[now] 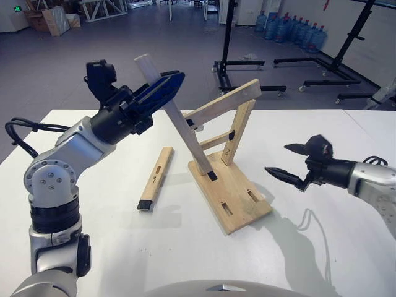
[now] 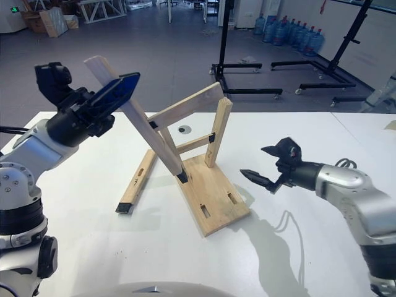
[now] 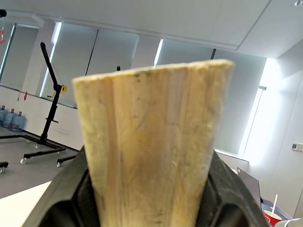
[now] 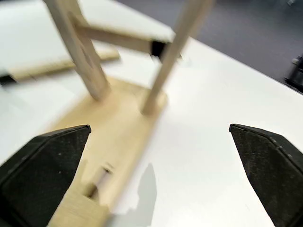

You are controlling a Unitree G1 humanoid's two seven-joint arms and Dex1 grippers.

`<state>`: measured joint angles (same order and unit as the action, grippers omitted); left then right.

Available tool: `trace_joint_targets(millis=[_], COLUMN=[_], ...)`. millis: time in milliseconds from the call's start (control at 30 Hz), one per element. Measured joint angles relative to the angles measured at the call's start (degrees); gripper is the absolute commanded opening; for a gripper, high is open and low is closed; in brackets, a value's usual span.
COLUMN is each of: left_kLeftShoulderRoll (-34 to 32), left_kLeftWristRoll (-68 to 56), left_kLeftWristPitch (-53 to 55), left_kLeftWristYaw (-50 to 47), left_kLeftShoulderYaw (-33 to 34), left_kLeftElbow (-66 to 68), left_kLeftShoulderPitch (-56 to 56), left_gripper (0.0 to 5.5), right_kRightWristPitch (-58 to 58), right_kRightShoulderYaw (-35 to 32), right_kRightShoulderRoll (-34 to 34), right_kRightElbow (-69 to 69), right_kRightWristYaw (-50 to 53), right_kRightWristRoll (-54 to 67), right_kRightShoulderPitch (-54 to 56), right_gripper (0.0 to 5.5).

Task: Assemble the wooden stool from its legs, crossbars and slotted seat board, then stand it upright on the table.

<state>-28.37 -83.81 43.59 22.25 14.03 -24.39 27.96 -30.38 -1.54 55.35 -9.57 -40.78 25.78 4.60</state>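
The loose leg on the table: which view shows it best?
Left eye view: the loose leg shows whole, with slot and dark tip. Right eye view shows the same; right wrist view, a blurred part.

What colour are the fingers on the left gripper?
Black fingers; the left eye view shows them best.

eyes: head pair, forward-down over table [image 1: 124, 247], same scene | left wrist: hard against leg [image 3: 151, 151], facing up to ceiling [image 3: 189, 23] | right wrist: low, close, facing stool [image 4: 109, 137], shared with eyes
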Motion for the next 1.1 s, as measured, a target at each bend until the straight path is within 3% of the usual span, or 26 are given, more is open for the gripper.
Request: trace_joint_targets(millis=[133, 233, 467, 567, 667, 833, 933, 1100], left_kLeftShoulderRoll=[0.5, 1.3, 0.2, -1.5, -4.0, -6.3, -5.9, -4.2], left_kLeftWristRoll=[2.6, 6.3, 10.7, 11.8, 13.4, 15.2, 22.0, 26.5], left_kLeftWristPitch=[-0.3, -0.5, -1.0, -1.0, -1.1, -2.2, -4.7, -6.3], left_kLeftWristYaw=[0.1, 0.6, 5.9, 8.8, 12.8, 18.6, 24.5, 34.3], left_kLeftShoulderYaw=[-1.4, -4.3, -5.1, -4.5, -4.1, -1.8, -7.0, -12.3], left_kLeftElbow=[-2.5, -3.9, -4.7, -4.5, -3.7, 3.6, 5.3, 9.9], left_kLeftShoulderPitch=[-4.5, -8.2, -11.0, -11.0, -10.5, -4.4, -3.1, -3.6], left_gripper=[2.04, 2.04, 2.04, 2.04, 2.04, 2.04, 2.04, 2.04], right_kRightWristPitch=[8.4, 14.6, 11.6, 7.9, 4.2, 3.3, 3.2, 3.0], right_kRightShoulderYaw=[10.0, 13.4, 15.6, 16.9, 17.0, 12.7, 8.7, 8.0], right_kRightShoulderRoll=[-3.1, -4.9, -5.7, -9.0, -13.1, -11.3, -10.1, -10.1], right_kRightElbow=[14.4, 20.4, 7.1, 2.4, 2.1, 2.8, 4.3, 4.6], right_kRightWristYaw=[2.4, 2.0, -8.4, -9.1, -6.0, -5.4, -5.1, -6.5], right_kRightWristRoll=[-15.8, -21.4, -17.0, -15.6, -15.6, -15.8, -15.6, -15.5], right_kRightShoulderPitch=[4.3, 6.6, 0.6, -0.6, 0.8, -0.8, -2.5, -2.6], right_gripper=[5.40, 5.40, 5.40, 5.40, 5.40, 5.40, 5.40, 5.40])
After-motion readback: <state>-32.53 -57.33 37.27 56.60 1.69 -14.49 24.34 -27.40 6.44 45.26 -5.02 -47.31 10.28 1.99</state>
